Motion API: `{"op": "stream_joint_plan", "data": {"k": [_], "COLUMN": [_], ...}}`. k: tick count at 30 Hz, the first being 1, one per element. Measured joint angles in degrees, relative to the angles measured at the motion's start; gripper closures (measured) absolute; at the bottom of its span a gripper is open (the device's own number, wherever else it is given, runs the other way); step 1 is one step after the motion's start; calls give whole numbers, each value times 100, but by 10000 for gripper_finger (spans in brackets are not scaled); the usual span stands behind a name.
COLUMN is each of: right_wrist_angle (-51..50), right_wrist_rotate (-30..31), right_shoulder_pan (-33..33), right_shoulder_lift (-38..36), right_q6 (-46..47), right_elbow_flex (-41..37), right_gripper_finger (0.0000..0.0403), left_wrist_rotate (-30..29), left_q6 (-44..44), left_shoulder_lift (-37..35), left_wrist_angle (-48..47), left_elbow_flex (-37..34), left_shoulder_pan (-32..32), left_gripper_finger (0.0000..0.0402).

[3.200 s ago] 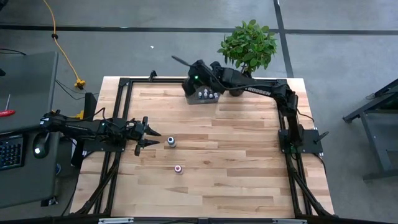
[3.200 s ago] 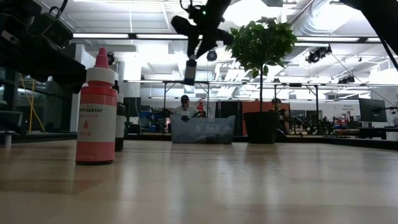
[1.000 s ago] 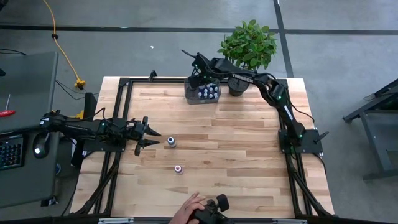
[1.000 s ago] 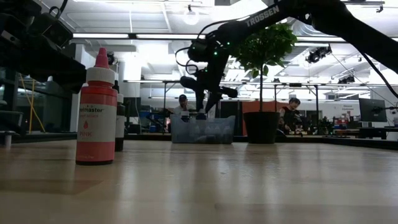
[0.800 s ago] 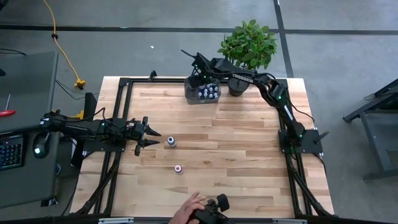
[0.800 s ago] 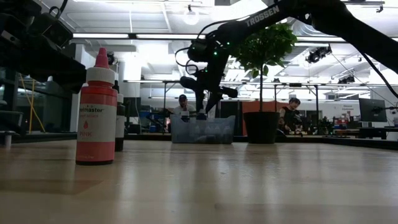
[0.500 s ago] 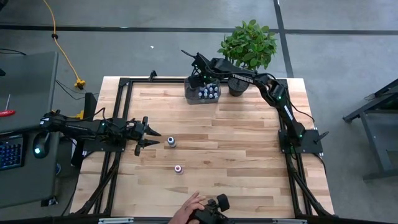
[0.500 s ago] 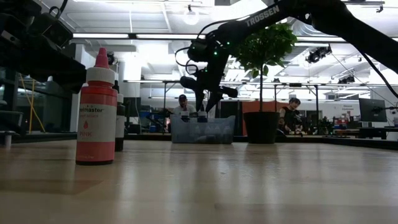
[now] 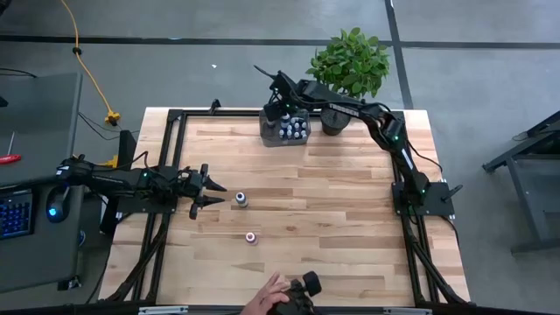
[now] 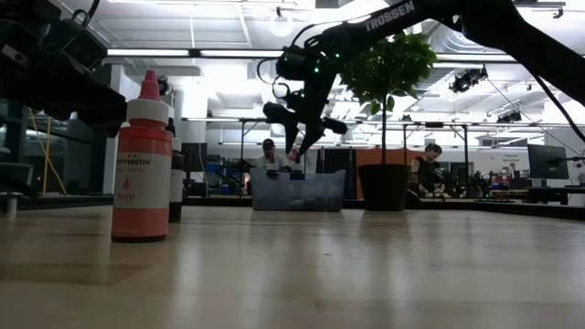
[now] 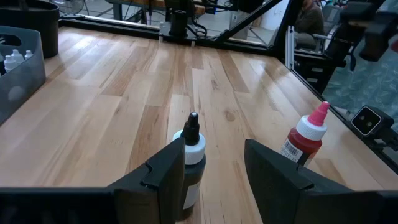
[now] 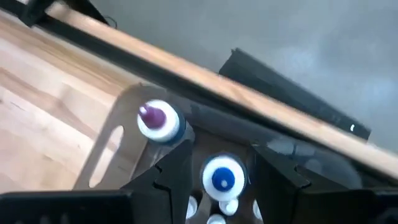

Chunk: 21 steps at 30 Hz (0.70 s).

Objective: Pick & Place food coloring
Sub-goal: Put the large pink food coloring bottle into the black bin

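I have the right end effector [image 9: 282, 99] hanging just above the translucent grey plastic bin [image 9: 284, 131] at the far edge of the counter [image 9: 332, 219], its dark fingers parted to a middling gap with nothing between them. Straight beneath it, in the right wrist view, a small bottle with a white cap and blue tip [image 12: 222, 177] stands upright inside the bin, and beside that a white-capped bottle with a purple tip [image 12: 158, 120]; more pale caps crowd below. My left end effector [image 9: 210, 191] waits low over the near left side, jaws apart and empty. Just ahead of it stands a dark bottle with a white collar and black nozzle [image 11: 192, 163], and beyond, to one side, a red bottle with a pink pointed cap [image 11: 306, 140]. The counter is pale planked wood, matte, framed by black rails. To the right of the bin sits a leafy green plant in a dark round pot [image 9: 347, 66]. A person's hand [image 9: 269, 293] shows at the near edge; the room beyond is an open workshop with ceiling lights.
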Motion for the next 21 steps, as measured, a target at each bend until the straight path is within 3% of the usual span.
{"op": "stream_joint_plan", "data": {"k": [10, 21], "right_wrist_angle": [138, 406], "right_wrist_rotate": [147, 198], "right_shoulder_pan": [158, 781], "right_shoulder_lift": [-297, -1218], "right_q6": [-872, -1933], "right_elbow_flex": [2, 2], "right_gripper_finger": [263, 263], "left_wrist_rotate": [1, 2], "left_q6": [1, 0], "left_shoulder_lift": [0, -1], "left_wrist_angle": [0, 0], "left_elbow_flex": [0, 0], "left_shoulder_pan": [-2, 0], "left_gripper_finger": [238, 238]}}
